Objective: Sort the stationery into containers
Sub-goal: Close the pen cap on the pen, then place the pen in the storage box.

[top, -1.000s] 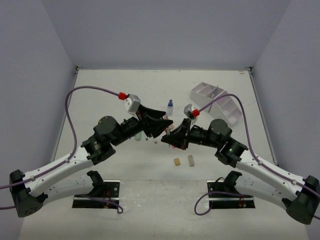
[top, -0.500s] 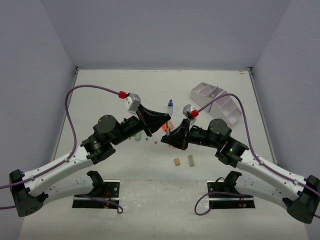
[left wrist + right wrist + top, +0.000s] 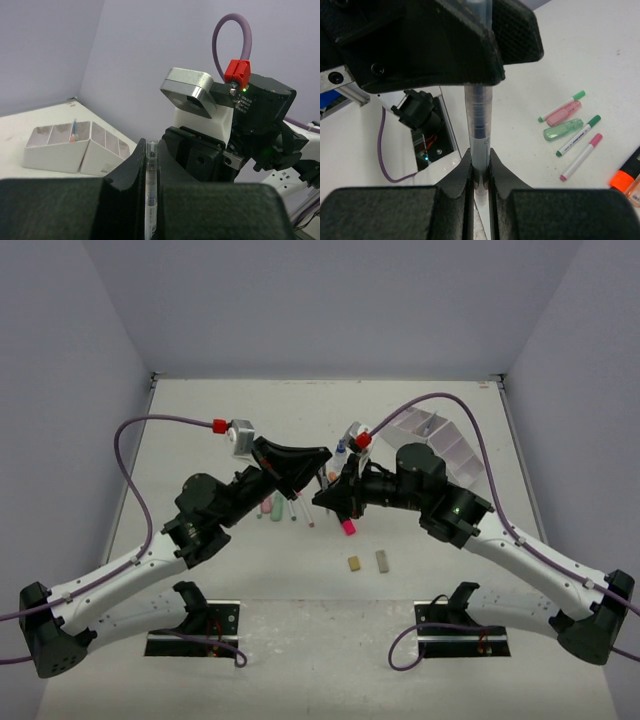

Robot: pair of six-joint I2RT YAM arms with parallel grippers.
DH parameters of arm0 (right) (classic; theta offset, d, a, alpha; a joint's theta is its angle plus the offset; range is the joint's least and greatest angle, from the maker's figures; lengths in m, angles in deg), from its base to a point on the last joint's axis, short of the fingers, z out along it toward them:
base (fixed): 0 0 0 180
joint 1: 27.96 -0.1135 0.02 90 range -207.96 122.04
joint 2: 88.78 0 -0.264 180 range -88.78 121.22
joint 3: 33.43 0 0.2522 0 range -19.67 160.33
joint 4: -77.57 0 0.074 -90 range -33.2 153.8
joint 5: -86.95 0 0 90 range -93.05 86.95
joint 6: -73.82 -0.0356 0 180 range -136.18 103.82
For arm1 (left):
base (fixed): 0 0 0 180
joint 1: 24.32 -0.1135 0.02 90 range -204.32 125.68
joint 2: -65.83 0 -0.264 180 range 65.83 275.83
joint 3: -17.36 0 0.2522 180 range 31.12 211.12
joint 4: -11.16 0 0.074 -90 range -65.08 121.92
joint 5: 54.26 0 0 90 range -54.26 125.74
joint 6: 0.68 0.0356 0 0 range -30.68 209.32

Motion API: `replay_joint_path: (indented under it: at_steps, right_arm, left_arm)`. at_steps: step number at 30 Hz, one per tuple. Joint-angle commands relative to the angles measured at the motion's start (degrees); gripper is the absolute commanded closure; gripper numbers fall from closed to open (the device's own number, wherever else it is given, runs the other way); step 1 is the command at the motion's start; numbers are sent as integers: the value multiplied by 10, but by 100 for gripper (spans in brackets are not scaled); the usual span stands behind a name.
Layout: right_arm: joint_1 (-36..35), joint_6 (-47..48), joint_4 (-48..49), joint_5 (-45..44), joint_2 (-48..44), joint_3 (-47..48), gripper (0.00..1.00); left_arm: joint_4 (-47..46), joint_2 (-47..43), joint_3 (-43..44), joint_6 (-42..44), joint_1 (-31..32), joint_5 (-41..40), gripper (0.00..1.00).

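Observation:
My left gripper (image 3: 316, 476) and right gripper (image 3: 327, 494) meet tip to tip above the table's middle. Both are shut on one clear thin pen (image 3: 151, 192), the left (image 3: 151, 150) on one end and the right (image 3: 480, 156) on the other end (image 3: 479, 117). Below lie a pink highlighter (image 3: 563, 113), a green highlighter (image 3: 562, 129), thin pens (image 3: 580, 135) and two markers, one with an orange end (image 3: 625, 177) and one with a pink end (image 3: 348, 528). Two erasers (image 3: 354, 563) lie nearer. The white organizer (image 3: 418, 420) is at the far right, half hidden by my right arm, and holds one pen (image 3: 73, 131).
A small blue-capped bottle (image 3: 340, 451) stands just behind the grippers. Highlighters and thin pens (image 3: 272, 508) lie under the left arm. Grey walls close in the table on three sides. The arm bases (image 3: 195, 620) sit at the near edge.

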Motion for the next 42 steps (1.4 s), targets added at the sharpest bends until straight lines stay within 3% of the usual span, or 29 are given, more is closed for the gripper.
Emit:
replay_joint_path:
  at_steps: [1,9,12,16,23,25,28,29,30,32,36,42]
  right_arm:
    - [33,36,66,-77,27,136,100]
    - [88,27,16,-52,109,305,100]
    - [92,29,7,-47,120,323,100]
    - [90,14,29,0,128,272,100]
    - [87,-41,146,36,127,99,100]
    - [87,-46,153,32,130,81,100]
    - [87,-58,162,-4,131,48,100]
    - [87,-59,162,-17,132,41,100]
    - [88,-60,163,-33,130,28,100]
    - [89,-58,154,-104,130,17,100]
    - [117,-60,111,-255,124,19,100]
    - [198,-62,22,-536,122,36,100]
  left_arm:
    - [87,20,-55,-32,26,97,100]
    - [104,20,-79,-23,92,66,100]
    - [107,9,-88,-21,94,51,100]
    - [141,-1,-45,18,94,14,100]
    - [219,18,87,93,94,-26,100]
    - [232,20,112,98,93,-67,92]
    - [258,17,160,81,94,-231,64]
    - [268,17,171,73,94,-284,47]
    - [302,18,183,61,94,-331,17]
    - [338,24,223,51,93,-445,0]
    - [408,20,279,43,89,-569,0]
    - [440,-36,199,42,87,-604,0]
